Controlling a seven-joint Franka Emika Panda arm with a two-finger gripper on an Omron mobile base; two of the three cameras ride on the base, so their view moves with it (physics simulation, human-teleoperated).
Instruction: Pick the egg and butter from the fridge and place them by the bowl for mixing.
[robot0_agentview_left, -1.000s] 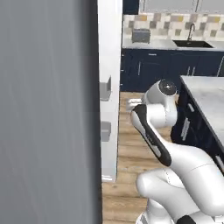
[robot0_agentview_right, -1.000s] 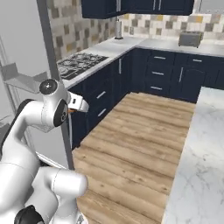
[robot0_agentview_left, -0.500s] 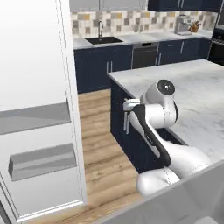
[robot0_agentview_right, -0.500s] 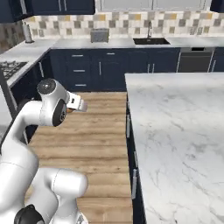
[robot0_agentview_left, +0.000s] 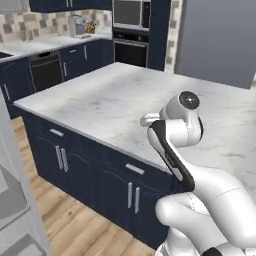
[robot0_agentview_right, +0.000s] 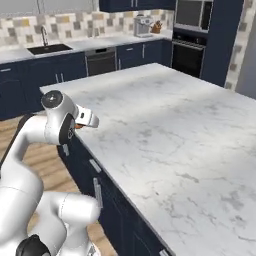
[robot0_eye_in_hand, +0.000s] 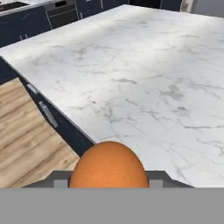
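Egg (robot0_eye_in_hand: 107, 164): orange-brown, seated between the finger tips, at the bottom of the hand view.
Gripper (robot0_eye_in_hand: 107, 177): clamped on the egg.
Position: over the edge of the marble island counter (robot0_eye_in_hand: 144, 74).

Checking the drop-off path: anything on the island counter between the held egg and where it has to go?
Nothing visible. The egg sits in the gripper at the marble island counter's near edge, and the stretch of marble ahead is bare. No bowl shows in these views, so the last leg can't be judged.

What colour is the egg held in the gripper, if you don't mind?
Orange-brown; the egg shows best in the hand view.
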